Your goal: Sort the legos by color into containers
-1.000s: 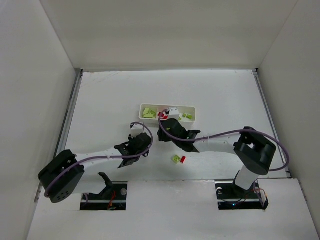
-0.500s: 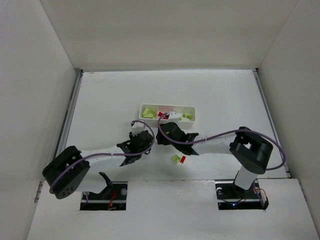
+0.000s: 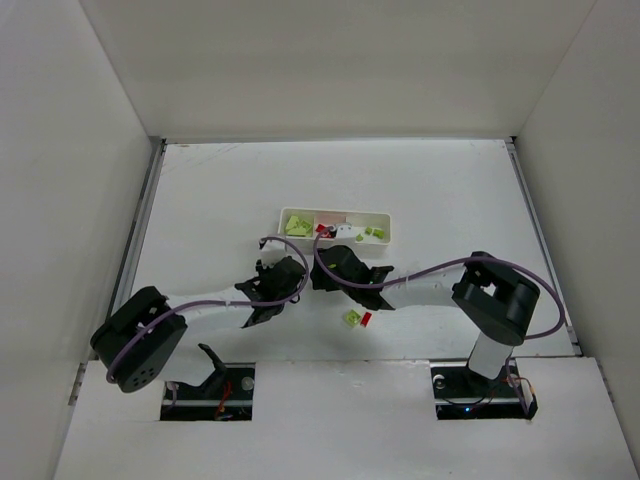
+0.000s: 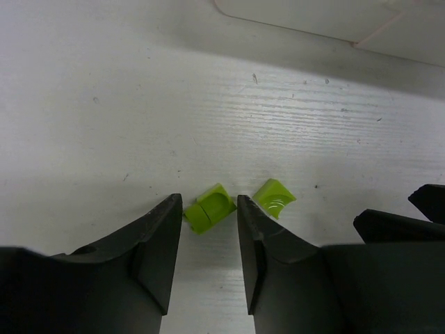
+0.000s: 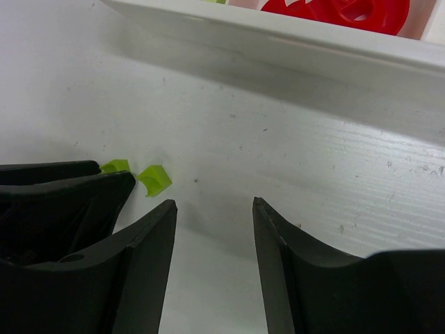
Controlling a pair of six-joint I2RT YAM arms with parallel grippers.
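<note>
The white tray [image 3: 386, 217] lies mid-table; lime green legos [image 3: 297, 226] are in its left compartment, red ones [image 3: 325, 231] in the middle, green ones [image 3: 372, 233] in the right. My left gripper [image 3: 288, 276] is open and low over the table. In the left wrist view its jaws [image 4: 208, 200] stand either side of a green lego [image 4: 208, 207], and a second green lego [image 4: 273, 197] lies just right of them. My right gripper [image 3: 325, 264] is open and empty [image 5: 213, 203], facing the tray wall [image 5: 278, 35], with the same two green legos [image 5: 154, 179] at its left.
A loose green lego [image 3: 352, 318] and a red lego [image 3: 366, 319] lie together on the table nearer the arm bases. The left gripper's fingers [image 5: 62, 188] sit close beside my right gripper. White walls enclose the table on three sides.
My left gripper has moved forward towards the two green legos. My right gripper has drawn back from the tray and lowered slightly.
</note>
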